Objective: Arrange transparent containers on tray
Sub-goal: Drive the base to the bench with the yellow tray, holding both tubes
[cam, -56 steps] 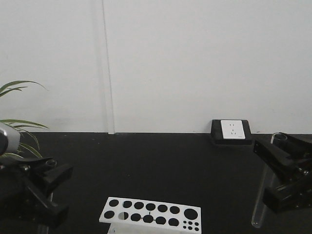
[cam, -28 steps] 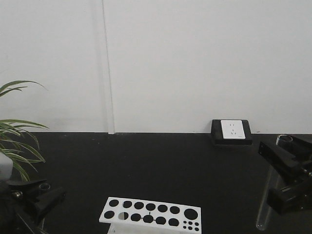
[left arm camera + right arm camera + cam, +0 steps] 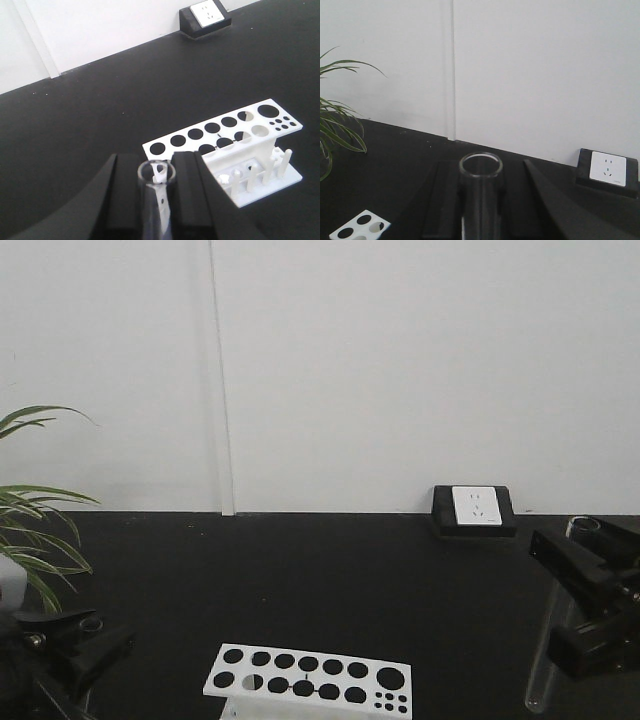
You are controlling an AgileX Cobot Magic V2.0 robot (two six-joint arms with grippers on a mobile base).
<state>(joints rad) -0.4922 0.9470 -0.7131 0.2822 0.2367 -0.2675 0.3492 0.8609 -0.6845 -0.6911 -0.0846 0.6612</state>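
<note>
Each gripper holds one transparent container, a slender clear glass test tube. In the front view my left gripper (image 3: 88, 636) sits low at the left edge, shut on a tube whose open rim (image 3: 91, 622) just shows. The left wrist view shows that tube (image 3: 155, 210) clamped between the black fingers (image 3: 125, 195) of my left gripper (image 3: 156, 167). My right gripper (image 3: 572, 608) is shut on the other tube (image 3: 545, 660), which hangs tilted at the far right. In the right wrist view my right gripper (image 3: 481, 175) grips this tube (image 3: 480, 210). The tray is out of view.
A white perforated tube rack (image 3: 308, 677) (image 3: 225, 145) stands at the front centre on the black table (image 3: 320, 580). A black-framed power socket (image 3: 476, 508) (image 3: 607, 167) sits against the white wall. Plant leaves (image 3: 30, 530) (image 3: 335, 115) hang at the left.
Since a second ago my left gripper has dropped lower with its tube, and my right gripper has shifted slightly right and down. Over the last half second nothing has visibly moved.
</note>
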